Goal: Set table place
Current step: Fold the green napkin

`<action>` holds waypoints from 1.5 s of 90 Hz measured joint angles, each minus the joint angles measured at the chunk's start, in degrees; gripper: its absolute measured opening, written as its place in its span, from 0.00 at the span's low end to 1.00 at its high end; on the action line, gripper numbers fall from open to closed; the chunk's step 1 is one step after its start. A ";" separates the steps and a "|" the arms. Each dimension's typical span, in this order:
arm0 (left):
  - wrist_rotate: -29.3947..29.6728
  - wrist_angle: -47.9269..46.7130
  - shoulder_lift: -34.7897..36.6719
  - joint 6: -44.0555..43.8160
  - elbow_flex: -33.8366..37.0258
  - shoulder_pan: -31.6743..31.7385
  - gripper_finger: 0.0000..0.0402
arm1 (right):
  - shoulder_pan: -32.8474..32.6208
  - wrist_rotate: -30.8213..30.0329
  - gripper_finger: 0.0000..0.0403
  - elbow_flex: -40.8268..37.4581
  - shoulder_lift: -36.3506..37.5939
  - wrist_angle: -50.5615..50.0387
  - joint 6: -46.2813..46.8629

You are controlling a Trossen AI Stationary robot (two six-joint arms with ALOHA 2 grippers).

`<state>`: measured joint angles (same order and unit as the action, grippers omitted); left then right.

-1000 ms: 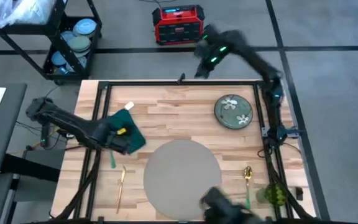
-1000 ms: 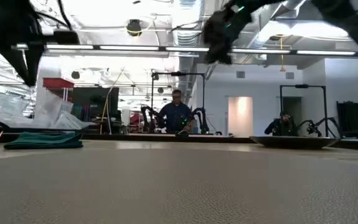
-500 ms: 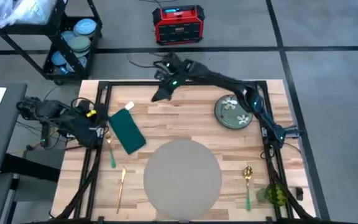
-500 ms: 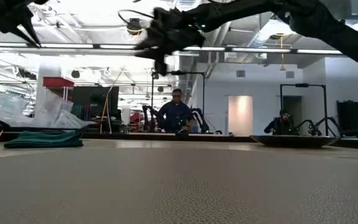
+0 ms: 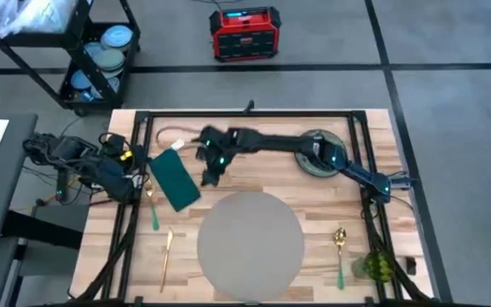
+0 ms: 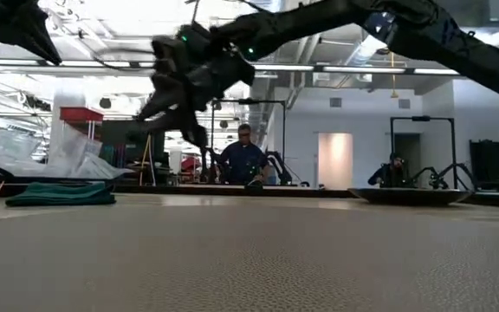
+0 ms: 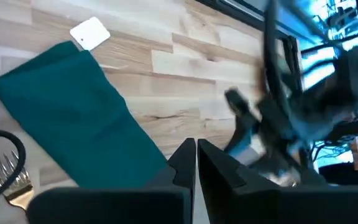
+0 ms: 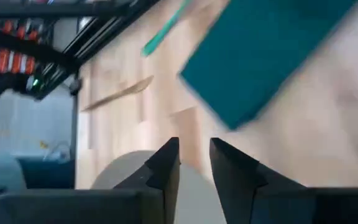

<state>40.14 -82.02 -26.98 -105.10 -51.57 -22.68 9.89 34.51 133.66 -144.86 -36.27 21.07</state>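
The round grey placemat [image 5: 250,239] lies flat on the near middle of the wooden table [image 5: 254,136]. To its far left a dark green napkin [image 5: 174,179] lies flat with a white tag [image 7: 90,33] at its far corner. My right gripper [image 5: 208,173] hangs open above the table just right of the napkin [image 8: 260,56], touching nothing. My left gripper [image 7: 196,155] is shut and empty at the table's left edge, beside the napkin. A flowered plate [image 5: 318,171] rests at the far right, partly under my right arm.
A green-handled fork [image 5: 153,213] and a gold knife [image 5: 167,254] lie left of the placemat. On its right are a spoon [image 5: 339,243] and a green object [image 5: 378,266]. A dish cart [image 5: 92,51] and a red box [image 5: 244,32] stand beyond the far edge. People stand in the room behind.
My right arm has swung in from beyond the table's far edge, toward the left and near side and downward, ending beside the napkin. My left gripper has drawn back off the napkin toward the table's left edge; the napkin lies flat where it was.
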 joint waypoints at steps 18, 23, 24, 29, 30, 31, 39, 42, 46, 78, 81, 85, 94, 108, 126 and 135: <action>-0.26 0.02 0.00 3.58 0.00 0.00 0.00 | -1.50 -11.18 0.37 0.03 -2.11 2.90 1.33; -0.27 0.02 0.00 4.24 0.00 0.00 0.00 | -1.10 -12.97 0.41 -0.02 -2.48 2.38 3.10; -0.29 0.04 0.00 4.38 0.00 0.00 0.00 | -0.96 -12.97 0.41 -0.03 -2.65 2.39 3.62; -0.68 0.04 0.00 5.35 0.00 0.00 0.00 | -0.61 -13.08 0.44 -0.03 -3.92 4.83 6.84; -0.85 0.03 0.00 5.55 0.00 0.00 0.00 | -0.55 -13.02 0.44 -0.03 -4.21 5.40 7.52; -1.01 0.02 0.00 5.75 0.00 0.00 0.00 | -0.50 -12.96 0.45 -0.03 -4.44 5.88 8.19; -2.68 0.02 0.00 7.63 0.00 0.00 0.00 | -0.41 -13.01 0.46 -0.14 -5.39 7.15 11.54; -3.44 -0.02 0.02 8.35 0.00 0.00 0.00 | -0.50 -13.45 0.46 -0.02 -6.03 9.21 11.90; -4.41 0.01 0.04 8.95 0.00 0.00 0.00 | -0.66 -13.73 0.45 0.03 -6.16 9.64 12.46; -5.51 -0.01 0.04 10.08 0.00 0.00 0.00 | -2.83 -14.17 0.42 0.32 -9.24 11.09 13.56; -5.51 -0.02 0.04 10.29 0.00 0.00 0.00 | -3.15 -15.25 0.42 0.36 -9.55 11.22 12.90; -5.49 -0.03 0.04 10.93 0.00 0.00 0.00 | -3.41 -16.26 0.42 0.46 -9.90 11.68 12.10; -5.49 -0.02 0.02 11.42 0.00 0.00 0.00 | -3.69 -16.92 0.38 0.56 -9.95 10.57 12.58; -5.42 -0.03 0.04 11.36 0.00 0.00 0.00 | -3.92 -17.01 0.16 0.58 -9.92 7.34 11.93; -5.35 -0.09 0.04 12.48 0.00 0.00 0.00 | -2.49 -14.77 0.01 0.51 -10.01 5.25 15.24; -5.33 -0.10 0.04 12.58 0.00 0.00 0.00 | -0.82 -14.48 0.00 0.42 -8.79 -0.01 15.04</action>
<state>34.81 -82.12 -26.94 -92.51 -51.57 -22.68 9.06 20.02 134.07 -153.65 -36.27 36.10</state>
